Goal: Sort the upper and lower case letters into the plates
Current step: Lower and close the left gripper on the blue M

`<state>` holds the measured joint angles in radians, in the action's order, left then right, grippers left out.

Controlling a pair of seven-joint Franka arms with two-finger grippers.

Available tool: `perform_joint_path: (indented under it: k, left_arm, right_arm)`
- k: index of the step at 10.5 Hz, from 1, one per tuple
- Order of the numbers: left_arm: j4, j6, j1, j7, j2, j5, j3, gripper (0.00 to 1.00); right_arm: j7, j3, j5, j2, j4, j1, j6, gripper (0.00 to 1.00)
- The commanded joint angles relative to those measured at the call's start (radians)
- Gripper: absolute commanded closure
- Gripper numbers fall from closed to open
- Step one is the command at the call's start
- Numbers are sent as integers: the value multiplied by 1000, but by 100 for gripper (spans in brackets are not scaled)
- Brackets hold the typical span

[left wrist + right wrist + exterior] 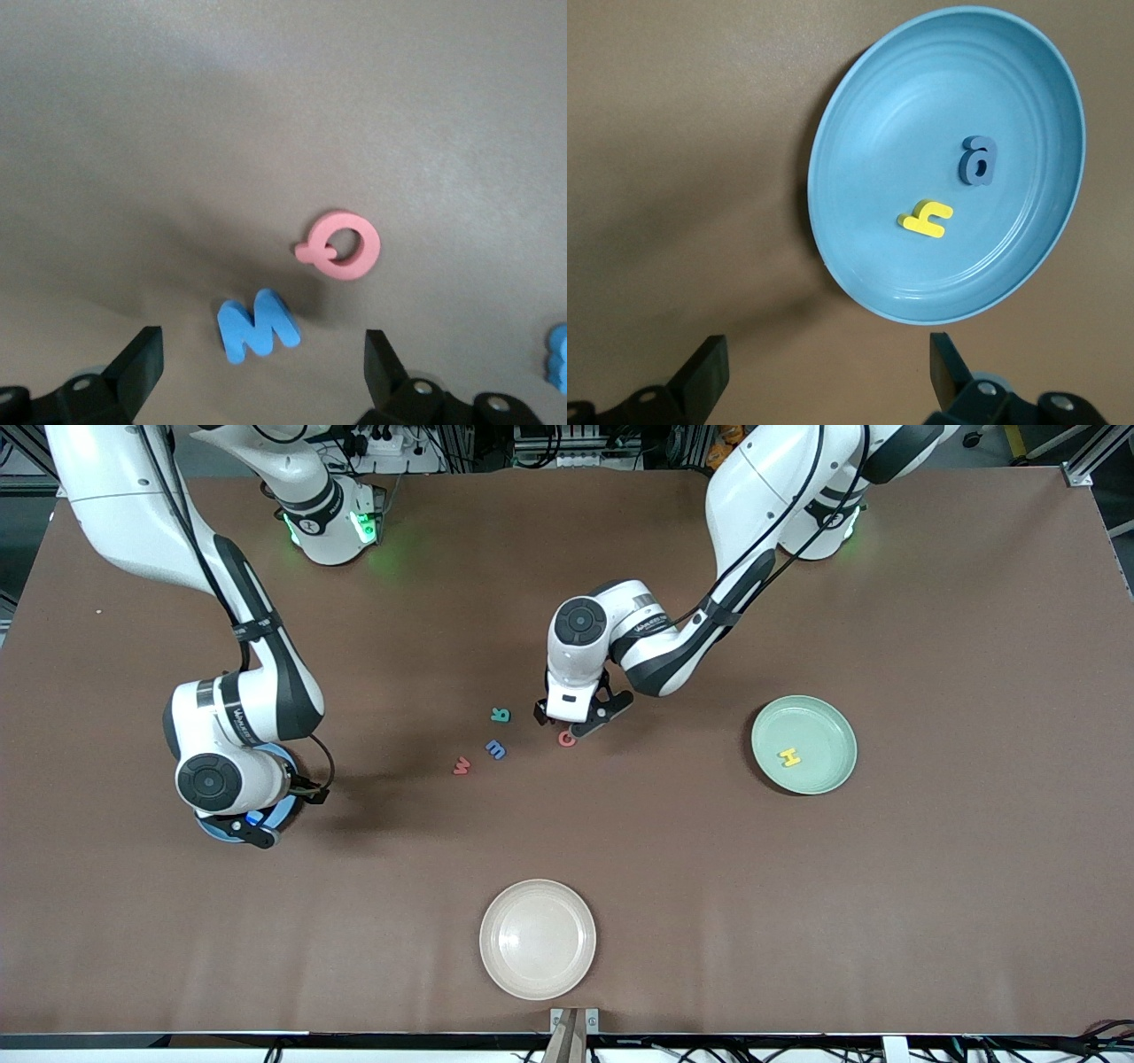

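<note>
my left gripper (578, 721) has its jaws spread wide and empty, low over the loose letters in the middle of the bench (930, 886); the pink q-shaped letter (341, 245) lies just ahead of the jaws and the blue m (257, 325) sits almost between them, so i judge i'm lined up to pick one of these next. out from there, toward the right arm's end, lie a teal letter (500, 714) and a red w (462, 765), each apart from the others, which leaves room for the fingers to come down. my right gripper (257, 815) hangs over the blue plate (859, 177), jaws apart and holding nothing; in the plate rest a yellow h (926, 219) and a dark blue a (979, 160), both lower case, so that plate looks like the lower-case one. toward the left arm's end, well away from its jaws, the mint green plate (828, 722) holds a yellow capital h (789, 757). the cream plate (538, 939) holds nothing.
</note>
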<state>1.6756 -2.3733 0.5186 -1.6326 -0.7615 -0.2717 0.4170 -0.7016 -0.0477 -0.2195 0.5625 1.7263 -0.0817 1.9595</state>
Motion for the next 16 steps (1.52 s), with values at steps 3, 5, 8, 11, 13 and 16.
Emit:
perform_joint_path:
  k: [3,5,8,11,13,16]
  left_arm:
    - [-54,17,37,-26,-59,8,-37,0]
    - [-56,17,38,-27,-61,8,-37,0]
    - [-54,17,38,-26,-68,6,-37,27]
    - [-56,16,38,-24,-70,6,-37,44]
    - [-54,17,38,-24,-70,8,-37,46]
    - [-56,16,38,-24,-70,8,-37,57]
  right_arm:
    - [-10,-6,11,1,3,-1,12,0]
    - [-10,-6,9,4,3,-3,13,0]
    - [-10,-6,9,4,3,-3,13,0]
    - [-10,-6,11,4,1,-3,13,0]
    - [-12,-6,11,4,3,-15,13,0]
    - [-73,-17,12,4,1,-38,13,0]
